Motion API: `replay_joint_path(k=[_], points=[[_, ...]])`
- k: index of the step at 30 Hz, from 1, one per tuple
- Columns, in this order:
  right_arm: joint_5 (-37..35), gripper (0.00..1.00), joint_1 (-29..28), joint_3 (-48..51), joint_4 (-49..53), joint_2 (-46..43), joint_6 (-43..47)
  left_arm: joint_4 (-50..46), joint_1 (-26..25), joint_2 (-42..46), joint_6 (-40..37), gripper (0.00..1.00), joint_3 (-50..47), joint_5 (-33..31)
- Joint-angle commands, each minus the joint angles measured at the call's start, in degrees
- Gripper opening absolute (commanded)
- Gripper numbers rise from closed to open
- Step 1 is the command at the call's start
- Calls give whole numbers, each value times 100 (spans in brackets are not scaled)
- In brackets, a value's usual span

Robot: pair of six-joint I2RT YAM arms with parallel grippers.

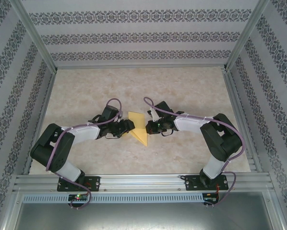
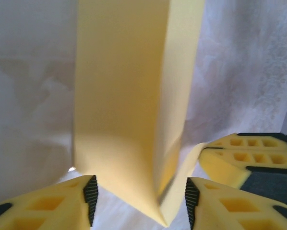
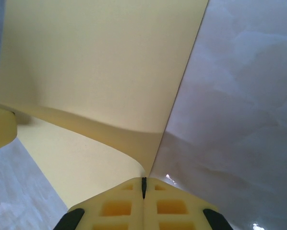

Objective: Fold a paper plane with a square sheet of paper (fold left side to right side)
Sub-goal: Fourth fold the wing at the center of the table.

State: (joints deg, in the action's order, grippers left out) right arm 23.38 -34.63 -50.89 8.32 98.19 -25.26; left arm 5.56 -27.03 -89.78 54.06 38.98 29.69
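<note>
The yellow sheet of paper (image 1: 139, 128) lies partly folded in the middle of the table, between both grippers. In the left wrist view the paper (image 2: 129, 96) rises as a creased, curling shape, and its pointed corner sits between the fingers of my left gripper (image 2: 139, 196). Those fingers stand apart on either side of the corner without touching it. My right gripper (image 3: 144, 183) is shut on an edge of the paper (image 3: 100, 67), lifting a flap that curves over the lower layer. From above, the left gripper (image 1: 129, 125) and right gripper (image 1: 148, 127) face each other across the sheet.
The table (image 1: 182, 86) is pale and marbled, with patterned walls on three sides and a metal rail (image 1: 143, 181) along the near edge. The right gripper's yellow fingers (image 2: 246, 155) show close by at the right of the left wrist view.
</note>
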Motion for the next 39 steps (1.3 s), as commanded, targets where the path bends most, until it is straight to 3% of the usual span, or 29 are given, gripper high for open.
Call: replay_joint_path(k=[1, 2, 6, 9, 12, 17, 22, 28, 39], points=[[-45, 0, 27, -136, 71, -134, 100, 289, -108, -146, 51, 40, 239, 126], [-76, 0, 27, -126, 72, -198, 100, 309, -116, -149, 74, 35, 258, 122], [-633, 27, 17, 57, 152, -768, 198, 297, -145, -97, 113, 22, 321, 92], [-1263, 38, -119, 173, 387, -1275, 426, 268, -154, -59, 172, 21, 338, 82], [-1864, 43, -521, 260, 550, -1673, 642, 165, -163, -26, 192, 21, 382, 88], [-2319, 44, -1376, 415, 250, -1605, 441, 21, -163, -29, 262, 22, 487, 77], [-2603, 45, -1802, 207, 95, -960, 162, -68, -163, -62, 320, 26, 614, 118], [-2893, 44, -1932, 13, 179, -556, 113, -177, -163, -102, 298, 26, 716, 146], [-2793, 42, -1967, 19, 124, -358, 116, -239, -163, -137, 368, 20, 760, 90]])
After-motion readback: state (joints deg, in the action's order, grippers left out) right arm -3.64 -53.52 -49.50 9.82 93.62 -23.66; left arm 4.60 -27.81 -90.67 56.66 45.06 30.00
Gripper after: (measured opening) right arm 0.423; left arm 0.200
